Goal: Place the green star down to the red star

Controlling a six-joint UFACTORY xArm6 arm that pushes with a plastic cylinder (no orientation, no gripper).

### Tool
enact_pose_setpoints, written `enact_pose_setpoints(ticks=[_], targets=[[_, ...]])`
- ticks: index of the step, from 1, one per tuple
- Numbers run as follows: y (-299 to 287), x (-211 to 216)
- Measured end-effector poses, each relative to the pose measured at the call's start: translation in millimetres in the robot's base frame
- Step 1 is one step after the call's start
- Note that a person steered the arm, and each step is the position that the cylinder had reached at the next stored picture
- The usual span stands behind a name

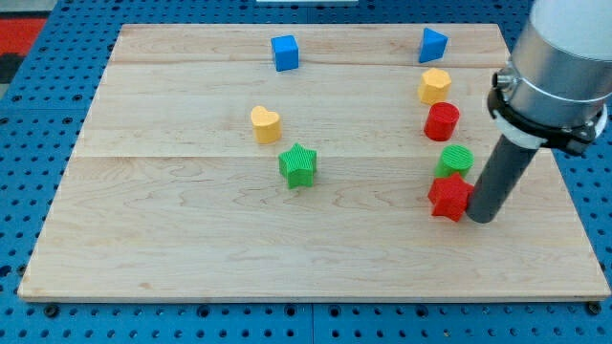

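My tip [481, 219] touching red star [448, 198], no claw fitted; green star [298, 164] well apart; risk: nudging red star away.

A pale wooden board [191, 248] of joined planks lies on a blue pegboard [29, 134] dotted with holes. At the view's top left corner the surface turns red [24, 33]. Light falls even and soft.

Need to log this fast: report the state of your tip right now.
My tip: a bare rod with no jaws, holding nothing, down on the board at the red star's right edge, far right of the green star.
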State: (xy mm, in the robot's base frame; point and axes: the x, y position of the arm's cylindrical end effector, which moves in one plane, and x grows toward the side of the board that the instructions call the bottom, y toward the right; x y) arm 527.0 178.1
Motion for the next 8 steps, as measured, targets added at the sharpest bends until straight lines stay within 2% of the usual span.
enact_pose_setpoints(ticks=[2, 3, 4, 5, 6, 7, 8], targets=[[-9, 28], [-100, 27], [-145, -4], [-217, -13], [-233, -63], [-227, -96], [-204, -71]])
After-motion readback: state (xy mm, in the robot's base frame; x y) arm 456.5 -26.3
